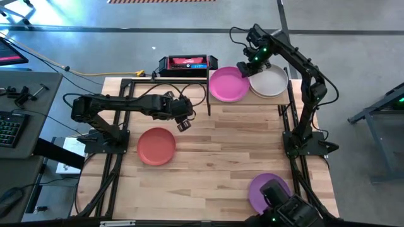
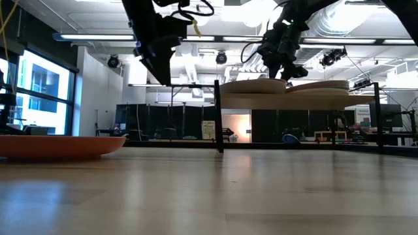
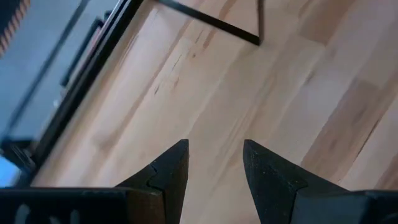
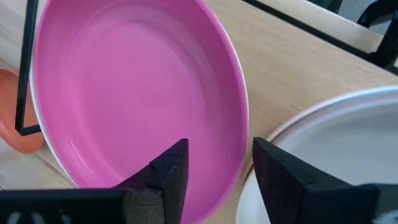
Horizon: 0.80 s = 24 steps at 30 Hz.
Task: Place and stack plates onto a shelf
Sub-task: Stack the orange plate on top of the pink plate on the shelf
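The right gripper hangs above the shelf at the far side of the table, its fingers spread apart over the right edge of the magenta plate, holding nothing. That plate sits on the shelf's left half, touching an off-white plate on the right half (seen level from the table, the two rest side by side on the raised board). The left gripper hovers over bare wood near the table's middle, its fingers parted and empty. An orange-red plate lies on the tabletop just in front of the left arm, well apart from the shelf. A purple plate rests near the table's front right edge.
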Motion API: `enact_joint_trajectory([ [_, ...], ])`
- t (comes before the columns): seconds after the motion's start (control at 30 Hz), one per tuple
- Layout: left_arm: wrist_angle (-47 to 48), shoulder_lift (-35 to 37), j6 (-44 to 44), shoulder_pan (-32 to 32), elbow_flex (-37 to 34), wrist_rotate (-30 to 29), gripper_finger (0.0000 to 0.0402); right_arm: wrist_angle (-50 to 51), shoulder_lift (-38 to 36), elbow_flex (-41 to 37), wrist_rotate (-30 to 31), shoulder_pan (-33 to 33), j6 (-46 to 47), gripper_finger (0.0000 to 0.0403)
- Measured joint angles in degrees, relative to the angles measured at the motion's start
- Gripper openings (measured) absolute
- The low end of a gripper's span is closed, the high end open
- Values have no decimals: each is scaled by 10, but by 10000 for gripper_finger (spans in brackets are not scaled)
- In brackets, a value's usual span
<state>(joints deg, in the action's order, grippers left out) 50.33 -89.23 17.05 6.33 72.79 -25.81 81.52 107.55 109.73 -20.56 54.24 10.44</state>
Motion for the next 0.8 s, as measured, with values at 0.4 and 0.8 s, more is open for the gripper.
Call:
enact_joint_trajectory([
  [0.4,0,0,-282,0,0,0,143,9,-3,87,9,1,17,133],
  [0.8,-9,0,-324,0,0,2,143,85,-4,188,12,-60,31,133],
])
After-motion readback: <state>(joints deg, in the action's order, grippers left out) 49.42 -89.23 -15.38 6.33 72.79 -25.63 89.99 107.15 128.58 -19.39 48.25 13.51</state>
